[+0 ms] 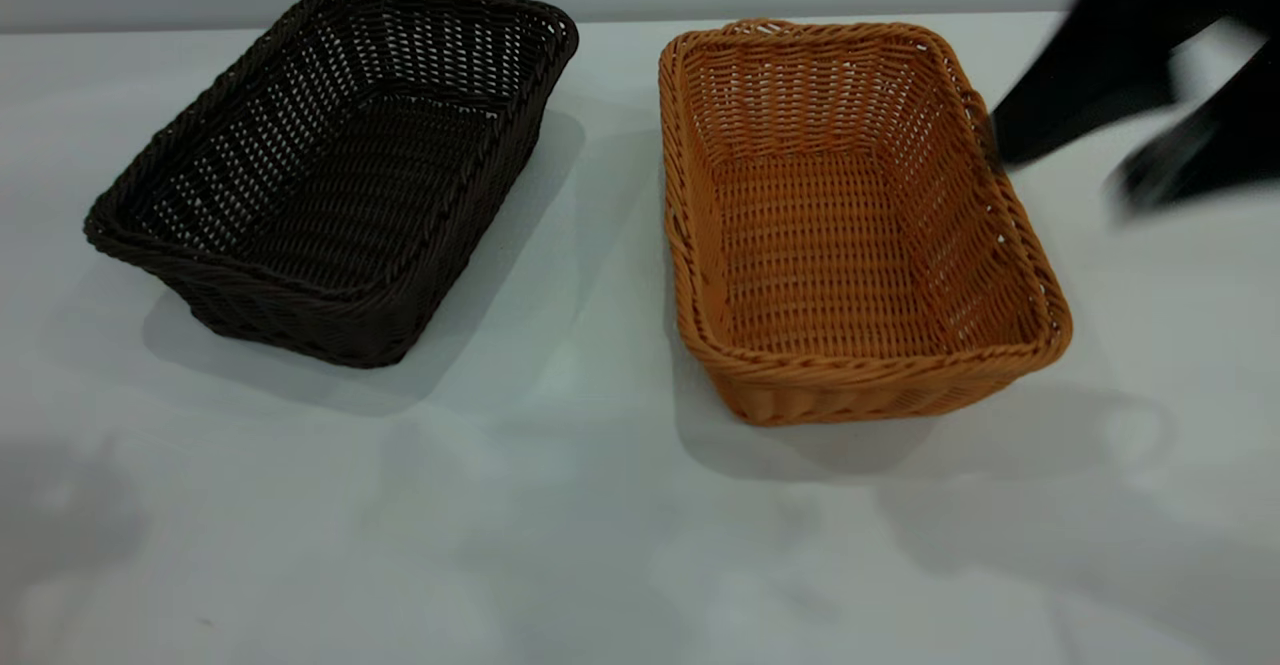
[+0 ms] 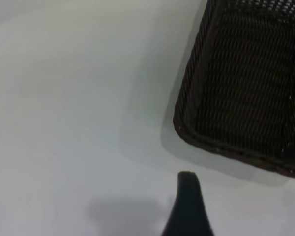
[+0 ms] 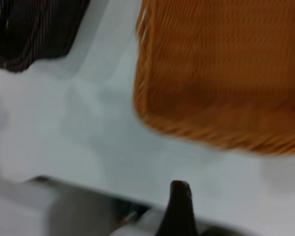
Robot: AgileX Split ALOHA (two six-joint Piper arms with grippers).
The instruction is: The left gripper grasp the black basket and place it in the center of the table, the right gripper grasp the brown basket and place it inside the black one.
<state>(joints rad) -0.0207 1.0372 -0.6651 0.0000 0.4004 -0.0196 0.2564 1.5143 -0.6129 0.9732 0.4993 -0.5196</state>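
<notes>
Sitting empty on the table (image 1: 600, 505), black basket (image 1: 330, 165), brown basket (image 1: 850, 225), right gripper (image 1: 1090, 145) jaws unclear.

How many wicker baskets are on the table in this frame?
2. The black basket sits on the left side of the table, the brown basket on the right, apart from each other. Both are empty; none appears hidden.

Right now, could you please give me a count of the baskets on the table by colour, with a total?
Black basket: 1
Brown basket: 1
Total: 2 baskets, side by side and apart on the table, both empty and neither one held.
</notes>
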